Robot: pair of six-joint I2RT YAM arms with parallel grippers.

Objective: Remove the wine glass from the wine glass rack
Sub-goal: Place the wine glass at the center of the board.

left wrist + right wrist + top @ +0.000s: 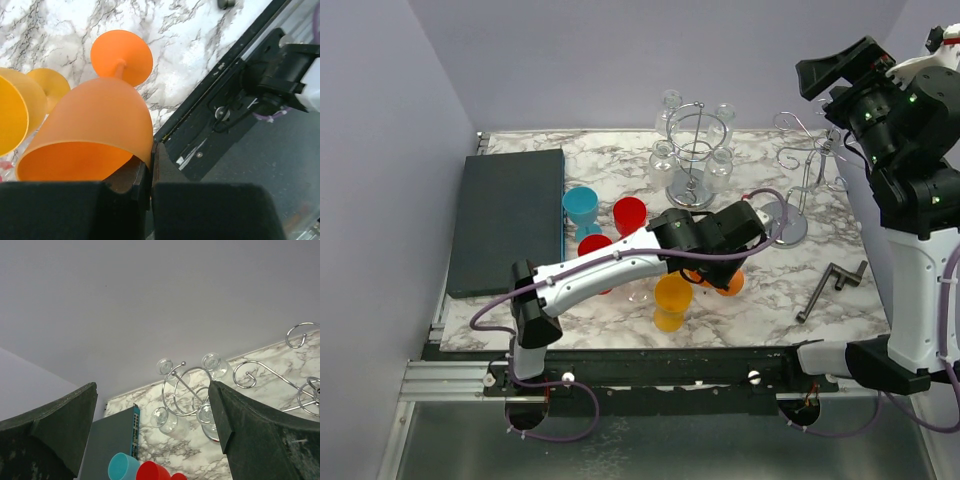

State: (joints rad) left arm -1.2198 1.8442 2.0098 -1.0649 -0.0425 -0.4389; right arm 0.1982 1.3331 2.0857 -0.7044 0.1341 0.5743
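My left gripper (pixel 151 160) is shut on the rim of an orange wine glass (pixel 95 125). The glass is tilted, its foot (pixel 121 56) over the marble near the table's front edge. From above, that left gripper (pixel 725 265) and the orange glass (pixel 720 282) sit mid-table, in front of a bare wire wine glass rack (pixel 808 160). A second wire rack (pixel 692 150) at the back holds several clear glasses (pixel 167 419). My right gripper (pixel 152 410) is open and empty, raised high at the right (pixel 825 72), away from both racks.
A yellow wine glass (pixel 672 302) stands right beside the held glass (pixel 15 110). A blue cup (pixel 581 205) and two red cups (pixel 629 213) stand left of centre. A dark grey box (pixel 510 220) fills the left side. A metal crank (pixel 830 288) lies at the right.
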